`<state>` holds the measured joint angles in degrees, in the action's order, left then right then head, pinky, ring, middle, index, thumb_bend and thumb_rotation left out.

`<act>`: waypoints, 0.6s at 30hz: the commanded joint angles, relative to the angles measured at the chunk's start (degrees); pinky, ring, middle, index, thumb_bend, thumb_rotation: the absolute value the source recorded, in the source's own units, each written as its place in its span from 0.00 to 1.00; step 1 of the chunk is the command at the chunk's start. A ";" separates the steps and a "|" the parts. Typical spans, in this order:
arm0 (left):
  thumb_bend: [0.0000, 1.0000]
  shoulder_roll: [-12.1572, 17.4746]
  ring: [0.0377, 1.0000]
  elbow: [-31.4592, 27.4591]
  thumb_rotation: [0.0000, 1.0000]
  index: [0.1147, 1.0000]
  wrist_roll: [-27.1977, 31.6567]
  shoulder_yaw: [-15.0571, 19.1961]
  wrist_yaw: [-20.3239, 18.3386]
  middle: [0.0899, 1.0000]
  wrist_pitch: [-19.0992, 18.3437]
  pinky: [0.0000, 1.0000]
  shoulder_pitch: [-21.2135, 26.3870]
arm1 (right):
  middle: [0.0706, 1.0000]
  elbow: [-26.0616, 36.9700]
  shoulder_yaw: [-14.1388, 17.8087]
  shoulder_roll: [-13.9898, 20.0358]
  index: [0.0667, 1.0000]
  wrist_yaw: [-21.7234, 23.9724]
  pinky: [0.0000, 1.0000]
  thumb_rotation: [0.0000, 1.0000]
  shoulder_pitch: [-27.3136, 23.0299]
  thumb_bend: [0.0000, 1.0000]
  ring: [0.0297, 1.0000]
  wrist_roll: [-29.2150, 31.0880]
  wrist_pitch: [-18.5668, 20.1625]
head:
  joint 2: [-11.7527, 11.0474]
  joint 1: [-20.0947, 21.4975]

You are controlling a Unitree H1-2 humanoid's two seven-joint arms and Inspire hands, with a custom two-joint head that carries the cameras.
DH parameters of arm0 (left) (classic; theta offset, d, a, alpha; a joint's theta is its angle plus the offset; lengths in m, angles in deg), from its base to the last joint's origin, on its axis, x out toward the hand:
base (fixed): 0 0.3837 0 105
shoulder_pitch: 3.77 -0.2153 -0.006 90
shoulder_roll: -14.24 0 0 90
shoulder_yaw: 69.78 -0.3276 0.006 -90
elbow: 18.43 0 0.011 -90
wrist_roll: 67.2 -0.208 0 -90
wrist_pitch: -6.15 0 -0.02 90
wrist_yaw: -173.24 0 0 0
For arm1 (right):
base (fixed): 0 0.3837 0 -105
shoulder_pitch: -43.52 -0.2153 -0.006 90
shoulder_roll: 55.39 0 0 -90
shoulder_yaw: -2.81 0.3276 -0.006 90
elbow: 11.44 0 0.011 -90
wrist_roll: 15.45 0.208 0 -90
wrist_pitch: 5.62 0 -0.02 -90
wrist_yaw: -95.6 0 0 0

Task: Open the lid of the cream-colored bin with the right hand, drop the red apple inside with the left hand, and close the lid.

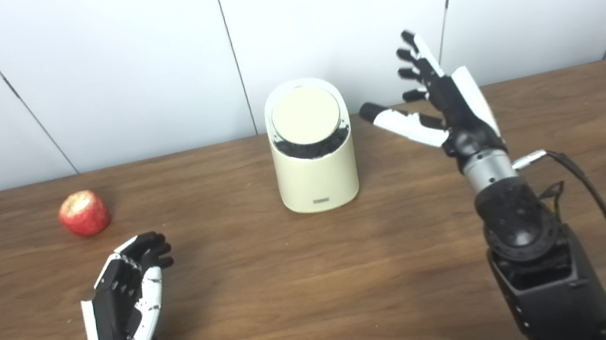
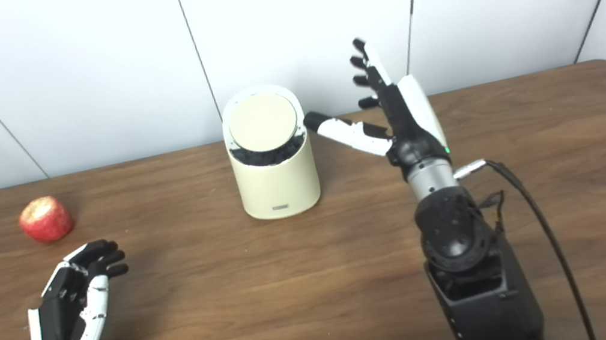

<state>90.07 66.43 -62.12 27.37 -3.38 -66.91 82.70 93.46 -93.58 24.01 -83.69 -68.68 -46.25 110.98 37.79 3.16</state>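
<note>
The cream-colored bin (image 1: 317, 177) stands upright at the middle back of the table. Its round lid (image 1: 305, 115) is tilted, with a dark gap along its front edge. The red apple (image 1: 83, 214) lies on the table at the far left. My left hand (image 1: 126, 304) rests near the front left, below the apple, open and empty with fingers loosely curled. My right hand (image 1: 441, 102) is raised just right of the bin, open, fingers pointing up and its thumb reaching toward the bin's top without touching it.
The brown wooden table (image 1: 322, 288) spans the view, with its right edge at the far right. White wall panels (image 1: 139, 56) stand right behind the bin. A black cable (image 1: 601, 208) runs along my right forearm.
</note>
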 commanded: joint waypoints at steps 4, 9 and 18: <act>0.32 -0.21 0.65 0.17 0.31 0.61 -0.06 -0.50 -0.49 0.64 1.98 0.60 0.90 | 0.95 -2.97 -1.05 -1.08 1.00 -2.01 0.75 0.66 -6.18 0.93 0.87 -2.33 -0.47 | -0.10 0.00; 0.31 -0.55 0.65 0.25 0.30 0.61 0.58 -0.52 -0.47 0.64 1.68 0.58 1.07 | 0.92 -8.28 -2.02 -1.72 1.00 -3.68 0.62 0.61 -9.12 0.95 0.79 -4.19 -0.60 | -0.20 -0.07; 0.32 -0.89 0.65 0.91 0.31 0.61 -1.40 -0.60 0.31 0.64 2.10 0.59 1.23 | 0.94 -18.40 -3.12 -2.23 1.00 -6.47 0.67 0.67 -13.92 0.96 0.84 -7.50 -0.31 | -0.73 -0.28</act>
<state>89.57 66.78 -62.67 27.19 -3.10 -66.86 83.15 74.18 -96.66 22.08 -88.77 -78.73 -52.98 111.06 37.00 2.81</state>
